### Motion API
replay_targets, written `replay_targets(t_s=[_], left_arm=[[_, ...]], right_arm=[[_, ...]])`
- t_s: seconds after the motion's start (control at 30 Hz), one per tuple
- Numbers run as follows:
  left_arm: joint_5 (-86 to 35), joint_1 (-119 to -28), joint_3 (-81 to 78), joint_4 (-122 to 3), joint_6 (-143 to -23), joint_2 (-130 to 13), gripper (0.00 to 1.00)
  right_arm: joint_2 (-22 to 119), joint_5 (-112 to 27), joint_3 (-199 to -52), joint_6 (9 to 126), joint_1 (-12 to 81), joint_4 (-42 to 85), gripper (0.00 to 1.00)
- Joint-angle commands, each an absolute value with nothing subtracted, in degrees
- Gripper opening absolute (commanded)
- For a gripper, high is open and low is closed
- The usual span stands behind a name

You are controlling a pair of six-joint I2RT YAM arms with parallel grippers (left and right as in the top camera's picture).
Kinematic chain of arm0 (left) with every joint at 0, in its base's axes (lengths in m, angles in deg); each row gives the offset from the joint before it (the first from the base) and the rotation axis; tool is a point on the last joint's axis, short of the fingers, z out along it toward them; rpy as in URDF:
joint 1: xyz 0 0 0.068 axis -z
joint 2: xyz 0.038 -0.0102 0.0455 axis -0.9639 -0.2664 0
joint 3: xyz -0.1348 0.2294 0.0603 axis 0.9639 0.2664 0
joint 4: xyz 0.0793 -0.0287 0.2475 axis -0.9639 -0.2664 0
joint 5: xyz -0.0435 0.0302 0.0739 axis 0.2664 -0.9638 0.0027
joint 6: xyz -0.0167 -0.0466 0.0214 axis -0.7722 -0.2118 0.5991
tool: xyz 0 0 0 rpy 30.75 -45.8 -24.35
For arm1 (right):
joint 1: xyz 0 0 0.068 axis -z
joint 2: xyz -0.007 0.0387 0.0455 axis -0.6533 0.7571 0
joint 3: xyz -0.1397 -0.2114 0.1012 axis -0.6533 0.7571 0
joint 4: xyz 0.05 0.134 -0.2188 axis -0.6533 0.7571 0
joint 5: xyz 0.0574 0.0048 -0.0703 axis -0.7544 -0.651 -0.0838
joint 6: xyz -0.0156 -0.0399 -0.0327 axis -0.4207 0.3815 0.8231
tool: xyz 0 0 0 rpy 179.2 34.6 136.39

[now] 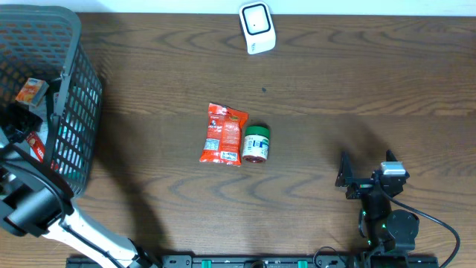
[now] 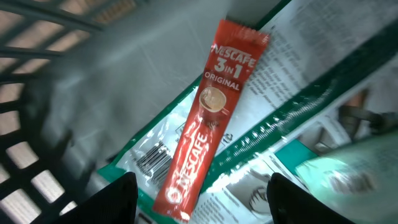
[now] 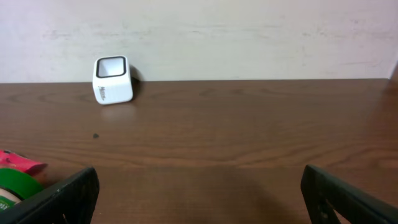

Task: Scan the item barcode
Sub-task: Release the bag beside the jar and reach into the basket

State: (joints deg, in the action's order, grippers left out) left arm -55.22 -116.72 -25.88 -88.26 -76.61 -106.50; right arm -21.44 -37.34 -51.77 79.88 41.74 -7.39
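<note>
The left gripper (image 2: pixel 200 194) is down inside the basket (image 1: pixel 74 97), its two fingers spread well apart with nothing clamped between them. Right under it lies a red Nescafé 3-in-1 sachet (image 2: pixel 208 124), running slantwise away from the fingers: its lower end sits in the gap between the fingertips, touching neither as far as the blurred lower edge of the wrist view lets me judge, and its upper end points ahead and a little toward the right finger. The sachet rests on a green-and-white printed pack (image 2: pixel 298 68), whose barcode (image 2: pixel 152 158) shows just beside the sachet on the left finger's side.

The right gripper (image 3: pixel 202 196) is held well above the table (image 1: pixel 335 97), jaws as wide as they go and holding nothing. Far ahead of it, off toward its left finger, the white scanner (image 3: pixel 112 79) stands at the back edge of the table against the wall. Well to the left of its left finger, a red packet (image 3: pixel 18 163) and a green-lidded jar (image 3: pixel 15 183) lie side by side, touching, out on the table and well apart from the basket
</note>
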Motion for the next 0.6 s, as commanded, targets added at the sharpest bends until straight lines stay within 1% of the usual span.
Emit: replay_targets(t_s=[0.0, 0.1, 0.2, 0.57], left_arm=[[-55.11, -116.74, -25.23, -88.67, -75.84, -108.51, 0.67], [-55.11, -116.74, -24.53, -88.56, -75.84, -109.67, 0.65], [-55.11, -116.74, -23.63, -88.19, -75.84, -110.54, 0.6], [-55.13, -116.74, -17.71, -82.97, -75.84, -110.93, 0.6]], right_arm=[[-21.5, -37.36, -51.7, 79.92, 42.46, -7.17, 0.99], [-21.5, -37.38, -51.7, 79.92, 42.46, -7.17, 0.99], [-21.5, -37.38, -51.7, 79.92, 42.46, -7.15, 0.99], [-21.5, -37.36, -51.7, 79.92, 42.46, -7.15, 0.99]])
